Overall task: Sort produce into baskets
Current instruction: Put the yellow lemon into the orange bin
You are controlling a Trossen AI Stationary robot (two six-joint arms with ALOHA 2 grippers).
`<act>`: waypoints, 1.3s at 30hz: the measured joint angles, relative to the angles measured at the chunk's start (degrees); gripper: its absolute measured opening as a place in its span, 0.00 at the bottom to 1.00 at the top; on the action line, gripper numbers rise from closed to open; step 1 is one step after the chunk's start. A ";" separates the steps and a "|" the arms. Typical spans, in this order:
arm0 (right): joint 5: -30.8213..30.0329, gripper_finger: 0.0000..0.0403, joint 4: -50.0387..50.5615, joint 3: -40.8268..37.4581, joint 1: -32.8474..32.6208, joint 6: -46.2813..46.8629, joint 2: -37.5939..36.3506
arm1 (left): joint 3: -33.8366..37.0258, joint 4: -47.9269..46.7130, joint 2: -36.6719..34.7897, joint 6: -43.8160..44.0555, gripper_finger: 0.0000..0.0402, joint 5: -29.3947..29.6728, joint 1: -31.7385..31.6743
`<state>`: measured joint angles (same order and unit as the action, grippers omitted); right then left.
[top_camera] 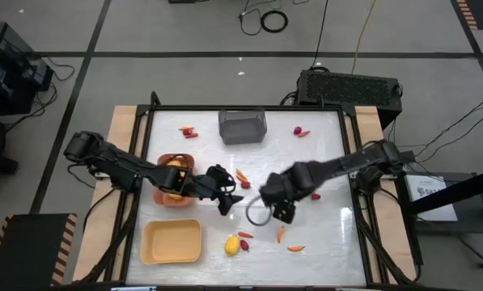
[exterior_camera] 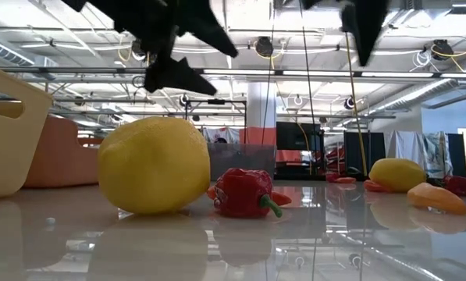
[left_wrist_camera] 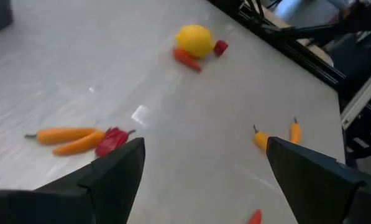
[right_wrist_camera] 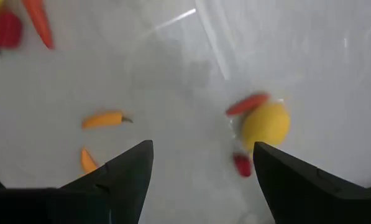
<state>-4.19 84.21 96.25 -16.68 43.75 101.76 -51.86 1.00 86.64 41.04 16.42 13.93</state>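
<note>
Sorting is at an early stage, judging by the layout. In the high view the orange-brown tray [top_camera: 175, 179] holds at least one yellow piece, while the pale yellow tray [top_camera: 172, 242] and the grey bin [top_camera: 242, 127] show no visible contents. Most produce lies loose on the table [top_camera: 322, 234]: a yellow fruit [top_camera: 233, 244] with small red pieces beside it near the front edge, orange sticks [top_camera: 294, 248] further right, and small red pieces [top_camera: 301, 131] near the back edge on both sides of the bin.

The left pincer [top_camera: 226, 194] hangs over the table centre, fingers spread, holding nothing. The right pincer [top_camera: 278, 212] hangs just beside it, also spread and empty.

The low view alone identifies the red piece next to the yellow fruit [exterior_camera: 154, 165] as a small red pepper [exterior_camera: 244, 193]. The left wrist view shows two orange sticks [left_wrist_camera: 70, 138] with a red piece touching them, a cluster hard to resolve from above.
</note>
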 joint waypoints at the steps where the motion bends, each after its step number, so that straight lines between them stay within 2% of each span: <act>1: -0.11 0.67 -1.15 -2.29 -0.87 1.95 -0.96 | -0.21 0.19 0.47 -0.05 0.85 -0.18 -0.20; 7: -0.73 0.67 -10.22 -18.21 -2.59 11.08 -8.99 | -3.25 -0.38 3.30 -2.25 0.85 -2.56 -1.51; 12: -8.62 0.67 -12.05 -28.04 0.35 22.21 -16.52 | -6.69 0.23 5.64 -2.48 0.85 -4.17 -2.37; 15: -9.29 0.67 -13.66 -33.11 2.36 25.78 -20.14 | -8.41 -0.76 6.08 -2.45 0.85 -4.94 -2.40; 20: -8.75 0.67 -22.64 -41.25 4.01 24.83 -23.49 | -10.26 -0.24 6.85 -2.29 0.85 -5.09 -1.98; 27: -7.44 0.67 -30.80 -48.91 7.32 18.42 -23.19 | -10.35 -0.64 6.79 2.13 0.85 -4.41 -1.21; 32: -6.37 0.67 -35.45 -51.02 8.72 14.32 -23.13 | -10.35 -1.15 6.79 3.47 0.85 -4.15 -0.02; 39: -5.94 0.67 -35.96 -51.32 10.85 9.23 -22.68 | -10.35 -3.35 6.79 9.31 0.85 -1.31 1.29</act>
<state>-10.13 48.25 44.93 -5.83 52.97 79.08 -62.22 -2.35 93.43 50.34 15.11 15.22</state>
